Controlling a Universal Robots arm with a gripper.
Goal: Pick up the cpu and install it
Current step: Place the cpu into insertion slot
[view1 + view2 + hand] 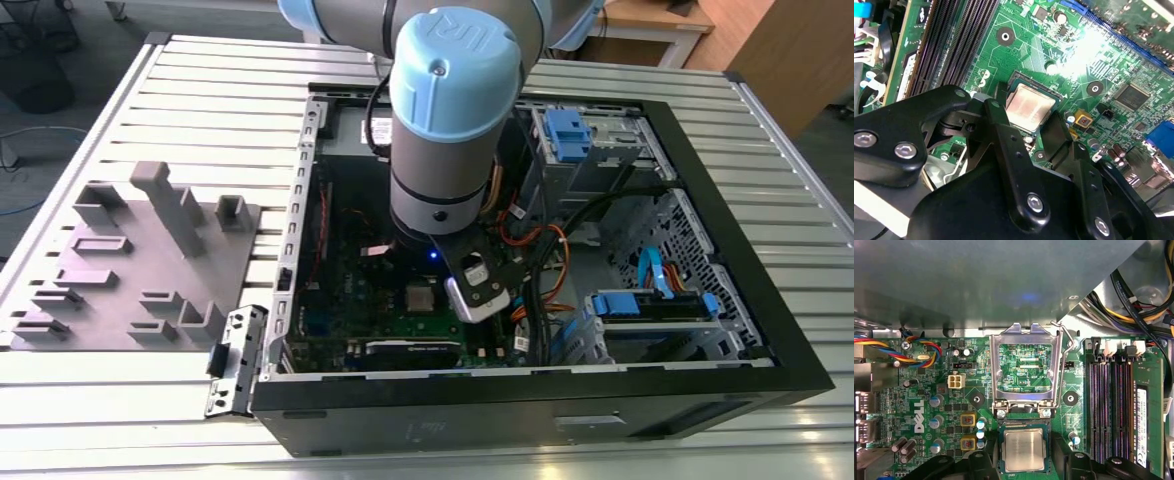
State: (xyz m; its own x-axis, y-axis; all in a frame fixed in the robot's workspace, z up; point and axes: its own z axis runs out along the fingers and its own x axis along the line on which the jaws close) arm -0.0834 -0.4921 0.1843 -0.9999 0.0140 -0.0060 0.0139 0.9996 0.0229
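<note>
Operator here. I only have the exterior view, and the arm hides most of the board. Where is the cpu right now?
Observer: In the first wrist view the cpu lies flat inside the socket, within its black border, on the green board.
Operator: Is the silver frame closed over it?
Observer: No. The frame is swung open beside the socket, and bare board shows through its hollow middle.
Operator: And the gripper?
Observer: In the second wrist view the gripper is directly over the cpu. I cannot tell whether it grips it.
</note>
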